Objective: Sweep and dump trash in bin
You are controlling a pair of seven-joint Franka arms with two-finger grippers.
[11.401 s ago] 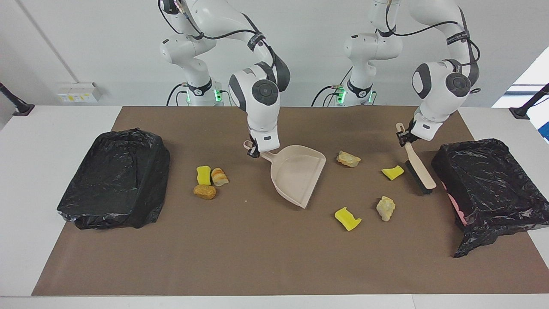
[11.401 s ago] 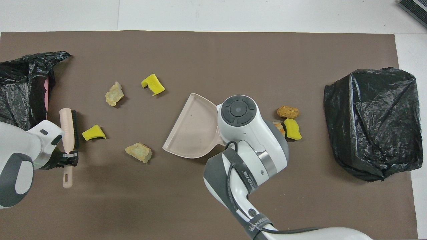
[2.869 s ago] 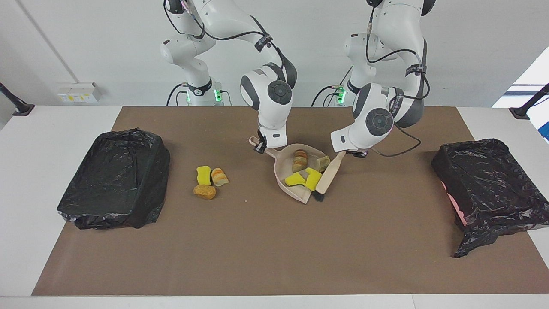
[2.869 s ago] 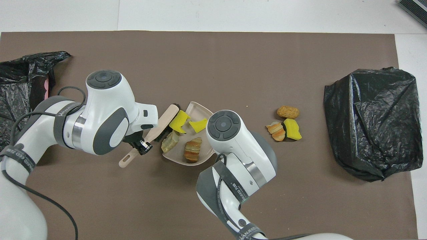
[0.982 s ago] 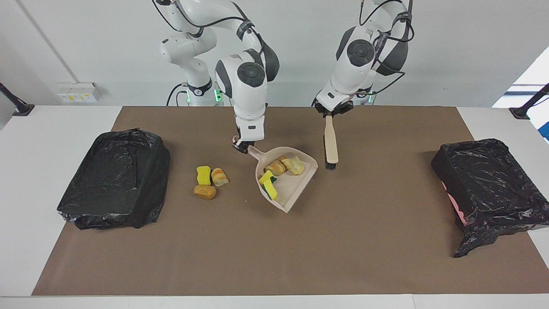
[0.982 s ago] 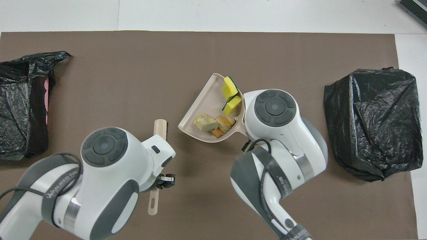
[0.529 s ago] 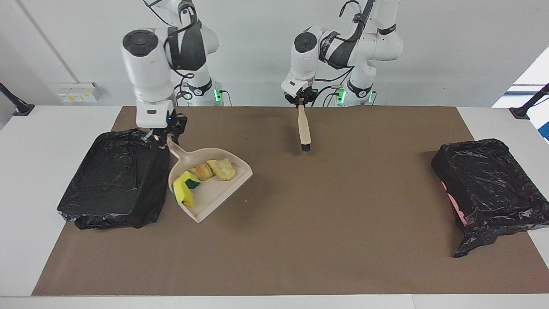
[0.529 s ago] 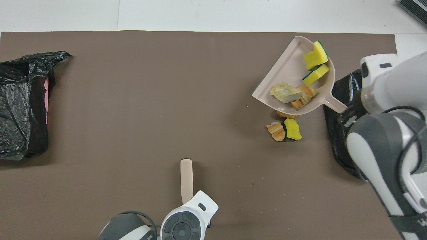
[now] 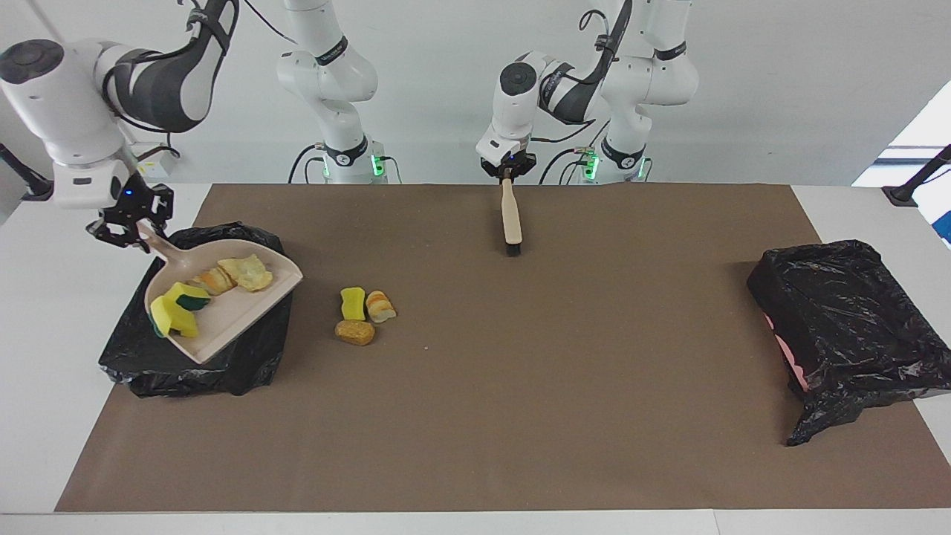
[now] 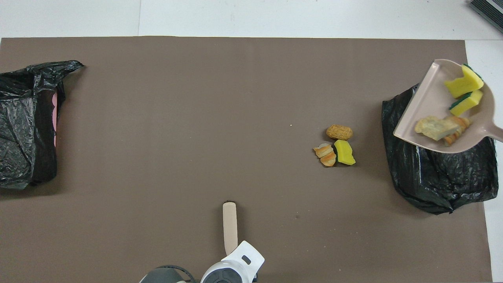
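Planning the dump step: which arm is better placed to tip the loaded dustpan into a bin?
The right arm. Its pincer is shut on the dustpan handle, holding the four pieces over the black-bagged bin. The left pincer holds the brush mid-table.

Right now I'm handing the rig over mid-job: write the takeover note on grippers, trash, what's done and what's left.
Right gripper: shut on the dustpan handle, holding it over the black-bagged bin at the right arm's end.
Left gripper: shut on the brush, raised over the mat's robot-side edge, waiting.
Done: four pieces in the dustpan.
Left: dump them, then sweep the three pieces on the mat beside that bin. The second bagged bin is at the left arm's end.
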